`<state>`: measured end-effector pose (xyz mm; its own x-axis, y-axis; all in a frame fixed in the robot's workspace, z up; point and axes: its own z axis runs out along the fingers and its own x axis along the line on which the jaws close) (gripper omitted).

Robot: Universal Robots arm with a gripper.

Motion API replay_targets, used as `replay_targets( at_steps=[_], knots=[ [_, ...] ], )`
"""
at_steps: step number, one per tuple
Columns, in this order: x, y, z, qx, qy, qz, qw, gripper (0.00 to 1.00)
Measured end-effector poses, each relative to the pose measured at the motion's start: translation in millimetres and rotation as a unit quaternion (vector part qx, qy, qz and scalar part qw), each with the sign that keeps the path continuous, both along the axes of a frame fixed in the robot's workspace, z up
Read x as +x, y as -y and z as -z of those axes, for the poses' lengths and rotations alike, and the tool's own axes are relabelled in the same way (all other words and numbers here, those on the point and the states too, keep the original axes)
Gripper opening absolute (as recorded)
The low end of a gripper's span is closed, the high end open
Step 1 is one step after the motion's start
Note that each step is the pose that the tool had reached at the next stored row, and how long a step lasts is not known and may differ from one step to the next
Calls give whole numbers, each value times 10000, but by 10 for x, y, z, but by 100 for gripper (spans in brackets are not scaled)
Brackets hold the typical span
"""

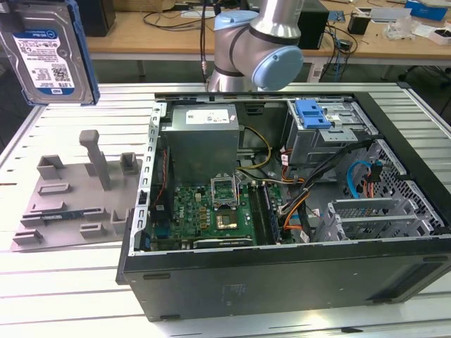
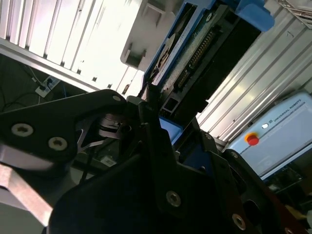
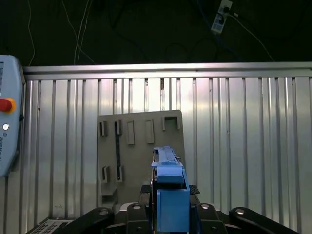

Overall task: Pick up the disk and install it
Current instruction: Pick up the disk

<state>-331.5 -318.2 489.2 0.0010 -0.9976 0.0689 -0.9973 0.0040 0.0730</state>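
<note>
The disk point(image 1: 46, 53), a silver drive with a blue-and-white label in a blue carrier, hangs in the air at the upper part of the exterior view's left, above the grey holder plate point(image 1: 77, 197). In the first wrist view the disk point(image 3: 168, 195) is edge-on, clamped between the black fingers point(image 3: 146, 190) of my gripper point(image 3: 168, 187), with the holder plate point(image 3: 139, 156) far beneath. The second wrist view has the disk's point(image 2: 204, 48) connector edge rising out of my gripper point(image 2: 178, 131), which is shut on it.
An open computer case point(image 1: 282, 197) lies on the slatted metal table point(image 1: 63, 282); a fixed metal drive cage with a blue tab point(image 1: 313, 116) sits at its far corner. The arm's base point(image 1: 254, 42) stands behind the case. A pendant with a red button point(image 3: 6, 105) lies beside the table.
</note>
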Motion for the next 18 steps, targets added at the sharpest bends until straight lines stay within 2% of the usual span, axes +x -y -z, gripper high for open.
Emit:
replay_targets(
  at_steps=[5, 9, 13, 16, 18],
  knots=[
    [149, 37, -24, 0, -14, 0, 10000, 37],
    [414, 90, -47, 0, -28, 1, 10000, 37],
    [572, 123, -52, 0, -27, 0, 10000, 37],
    [803, 163, -62, 0, -28, 1, 10000, 37],
    [995, 194, -70, 0, -27, 1, 10000, 37]
  ],
)
